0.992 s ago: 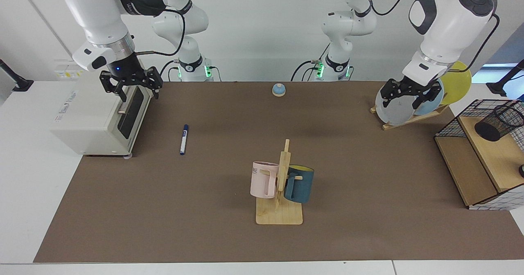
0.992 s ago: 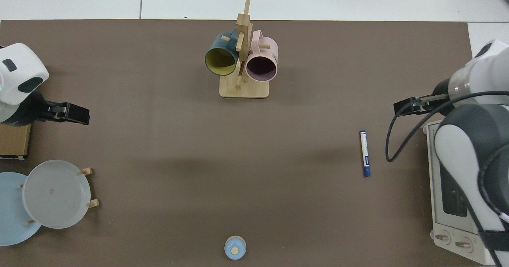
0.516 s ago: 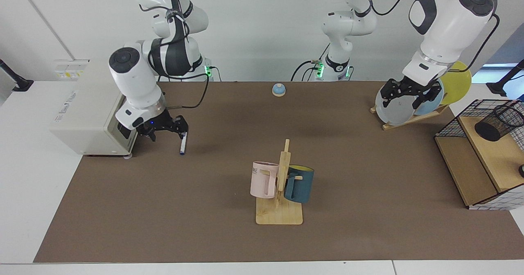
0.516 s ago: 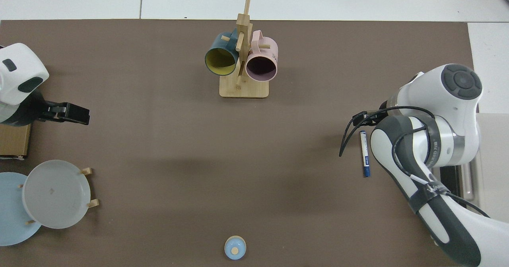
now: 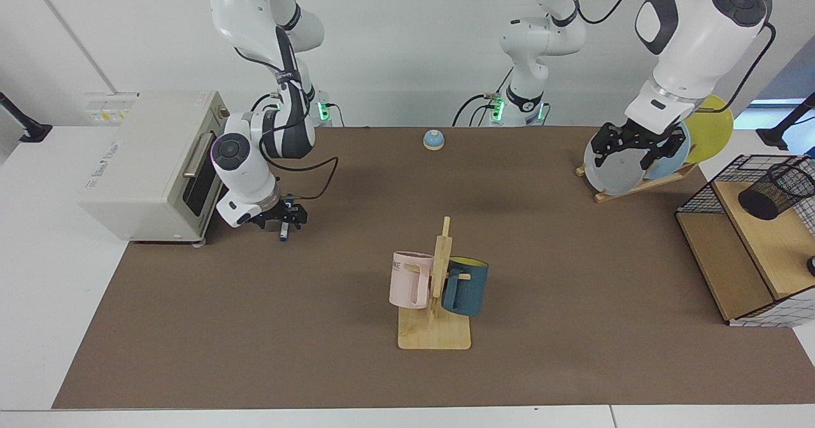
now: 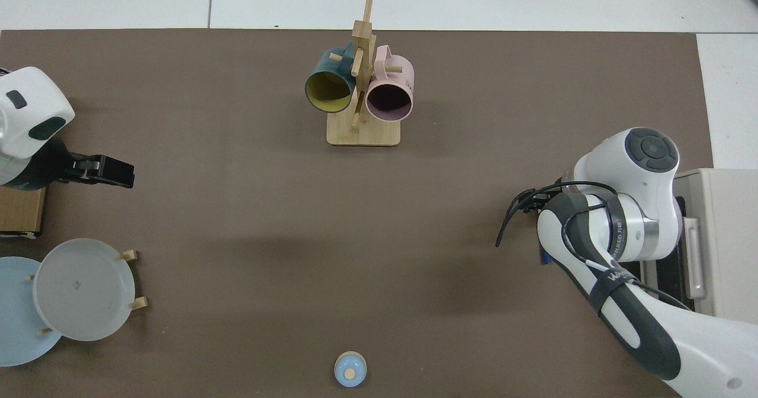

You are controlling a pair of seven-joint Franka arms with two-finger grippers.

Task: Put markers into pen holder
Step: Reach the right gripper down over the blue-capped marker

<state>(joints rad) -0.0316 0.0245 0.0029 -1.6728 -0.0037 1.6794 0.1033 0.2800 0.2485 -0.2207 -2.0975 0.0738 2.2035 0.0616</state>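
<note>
facing view has my right gripper [image 5: 282, 220] down low on the brown mat [image 5: 356, 364], near the mat's edge where the toaster oven [image 5: 146, 167] stands. its fingers sit over the marker [image 5: 282, 235], and only the marker's blue end pokes out below them; i cannot tell whether the fingers have closed on the barrel or just straddle it. from the top view the arm's wrist covers nearly all of it, leaving a sliver of blue marker [image 6: 543, 260] at the wrist's edge, lying on the mat just beside the oven. my left gripper [image 5: 629, 149] waits up in the air in front of the plate rack [image 5: 630, 186] at the mat's opposite end, fingers spread wide and holding nothing. the pen holder [image 5: 775, 192] lies tilted on the wooden shelf of the wire basket frame [image 5: 707, 192], past the mat's edge beside the plates, well apart from the marker. the mug tree [image 5: 435, 300] stands mid-mat toward the camera's edge.
</note>
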